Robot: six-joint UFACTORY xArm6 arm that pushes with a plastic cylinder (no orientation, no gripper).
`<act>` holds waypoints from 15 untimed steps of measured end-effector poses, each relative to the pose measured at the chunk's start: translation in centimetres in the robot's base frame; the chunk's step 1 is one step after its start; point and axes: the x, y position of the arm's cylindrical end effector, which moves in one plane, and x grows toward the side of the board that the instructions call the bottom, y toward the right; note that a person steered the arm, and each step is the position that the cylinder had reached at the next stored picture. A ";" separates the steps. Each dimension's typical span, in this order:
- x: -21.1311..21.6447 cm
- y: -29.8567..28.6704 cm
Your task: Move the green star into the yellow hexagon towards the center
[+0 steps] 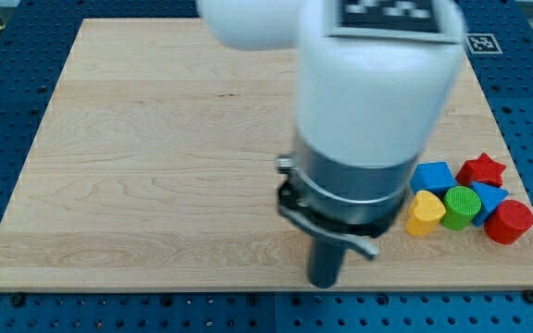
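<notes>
I see no green star and no yellow hexagon in the camera view; they may be hidden behind my arm, which covers the board's middle. My dark rod comes down from the white and grey arm body, and my tip (323, 282) rests near the board's bottom edge, just right of centre. It touches no block that I can see. The nearest visible block is a yellow heart-shaped block (424, 214), well to the right of the tip.
A cluster sits at the board's right edge: a blue cube (433, 175), a red star (482, 170), a green cylinder (461, 206), another blue block (490, 195) and a red cylinder (509, 222). The wooden board (137, 166) lies on a blue perforated table.
</notes>
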 end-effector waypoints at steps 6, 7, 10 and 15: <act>-6.9 4.1; -7.2 2.1; -6.1 -0.4; -5.0 -4.6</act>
